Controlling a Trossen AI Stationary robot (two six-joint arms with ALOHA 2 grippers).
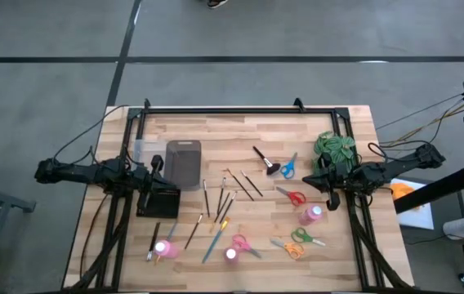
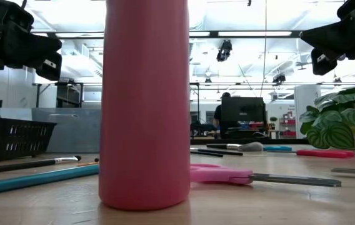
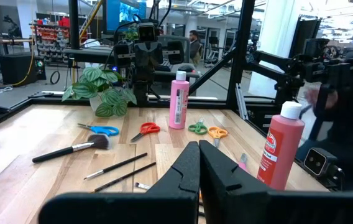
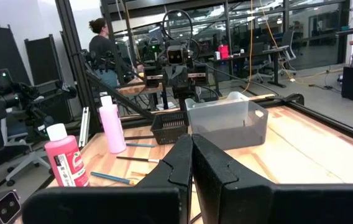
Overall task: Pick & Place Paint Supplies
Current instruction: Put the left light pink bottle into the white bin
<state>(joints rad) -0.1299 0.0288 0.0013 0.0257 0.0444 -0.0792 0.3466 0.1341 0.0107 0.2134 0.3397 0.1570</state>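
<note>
Light wooden slat table (image 1: 354, 122) with a black frame, loaded with art stuff.

On the left sit a clear grey plastic bin (image 1: 183, 161) and a small black mesh basket (image 1: 158, 201) just in front of it. A bunch of thin paintbrushes (image 1: 224, 198) lie scattered mid-table, with a stubby black brush (image 1: 265, 161) farther back beside blue-handled scissors (image 1: 287, 167). Red scissors (image 1: 292, 196), pink scissors (image 1: 243, 244), and a green pair (image 1: 305, 238) next to an orange pair (image 1: 288, 247) are on the right half. Three pink bottles with white caps stand at front left (image 1: 162, 248), front middle (image 1: 231, 255) and right (image 1: 314, 215). A green leafy plant (image 1: 334, 149) sits at the back right.
</note>
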